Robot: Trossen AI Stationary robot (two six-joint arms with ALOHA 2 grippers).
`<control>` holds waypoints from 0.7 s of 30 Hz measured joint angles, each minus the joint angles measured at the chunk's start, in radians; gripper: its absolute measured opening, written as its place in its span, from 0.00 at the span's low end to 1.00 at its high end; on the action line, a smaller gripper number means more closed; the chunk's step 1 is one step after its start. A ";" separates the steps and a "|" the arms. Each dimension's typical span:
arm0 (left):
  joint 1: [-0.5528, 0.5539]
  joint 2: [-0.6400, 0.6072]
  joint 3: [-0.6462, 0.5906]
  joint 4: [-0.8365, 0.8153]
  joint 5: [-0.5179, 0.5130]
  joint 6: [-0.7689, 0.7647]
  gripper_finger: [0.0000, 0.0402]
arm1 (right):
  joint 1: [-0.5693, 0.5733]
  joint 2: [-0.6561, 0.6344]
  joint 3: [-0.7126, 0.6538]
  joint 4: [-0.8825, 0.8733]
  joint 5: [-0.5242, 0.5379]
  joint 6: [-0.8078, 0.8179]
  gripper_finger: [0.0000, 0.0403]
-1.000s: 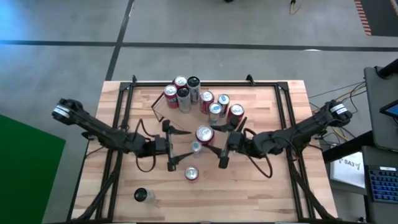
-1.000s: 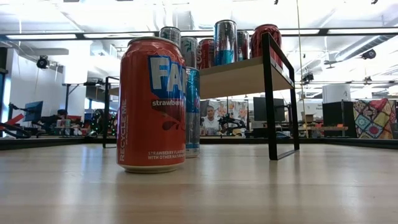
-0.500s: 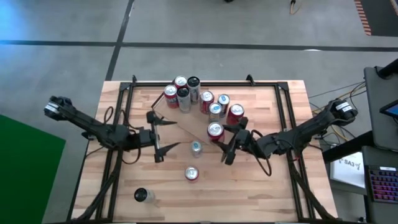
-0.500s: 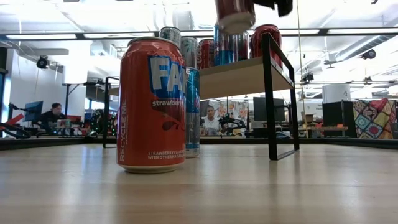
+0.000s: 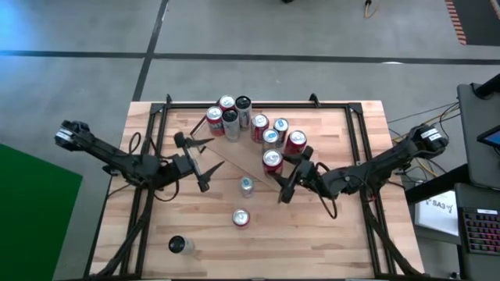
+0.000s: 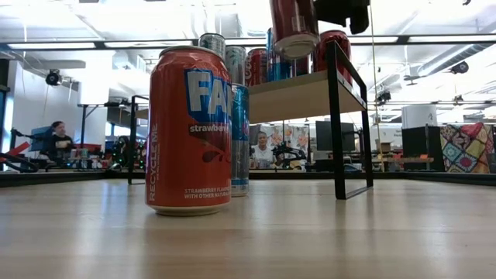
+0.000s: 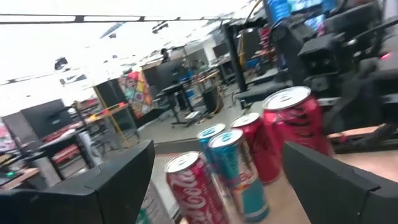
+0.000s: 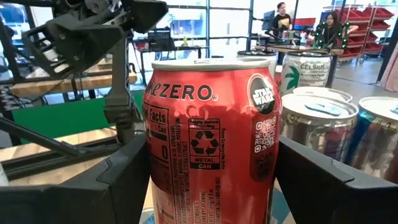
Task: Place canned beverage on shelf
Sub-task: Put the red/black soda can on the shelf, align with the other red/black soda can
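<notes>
My right gripper [image 5: 275,167] is shut on a red cola can [image 8: 208,137], which hangs in the air by the near right part of the shelf [image 6: 302,93]. In the low view the can [image 6: 293,27] has its bottom a little above the plank. Several cans [image 5: 250,125] stand on the shelf. My left gripper [image 5: 197,162] is open left of the shelf with nothing between its fingers; its wrist view looks at the shelf's cans [image 7: 249,155]. My right gripper pinches the red can's side wall [image 8: 155,174] between its two fingers [image 8: 118,180], one on each side of the lower body. The fingers lie level and come from the table's right. The can stands upright, lifted clear of table and shelf.
Three more cans stand on the tabletop: a silver-topped one [image 5: 246,185], a red one [image 5: 241,218] and a dark one [image 5: 179,245] near the front left. The shelf's black end frame [image 6: 337,116] stands close under the held can.
My right gripper has carried the red can toward the shelf and down; in the low view the can has come in from above and sunk toward the plank. My left gripper has drawn back toward the table's left edge and rolled, staying open.
</notes>
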 joint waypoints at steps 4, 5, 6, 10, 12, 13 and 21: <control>0.000 0.000 0.000 0.002 -0.004 0.018 0.84 | 0.002 0.018 0.000 -0.008 -0.003 0.026 0.69; 0.000 -0.001 0.000 0.002 -0.004 0.023 0.84 | 0.002 0.023 0.000 -0.007 -0.001 0.025 0.69; 0.001 -0.002 0.000 0.002 -0.004 0.028 0.84 | 0.002 0.026 0.000 -0.006 0.002 0.025 0.69; 0.001 -0.004 0.001 0.003 -0.005 0.037 0.84 | 0.005 0.053 0.000 -0.002 0.005 0.037 0.70; 0.002 -0.005 0.001 0.003 -0.004 0.046 0.84 | 0.007 0.067 -0.001 -0.011 0.005 0.058 0.70; 0.003 -0.005 0.001 0.004 -0.004 0.053 0.84 | 0.007 0.072 -0.001 -0.013 0.004 0.068 0.70; 0.021 -0.005 0.002 0.016 -0.004 0.063 0.84 | 0.007 0.077 -0.001 -0.009 0.045 0.082 0.71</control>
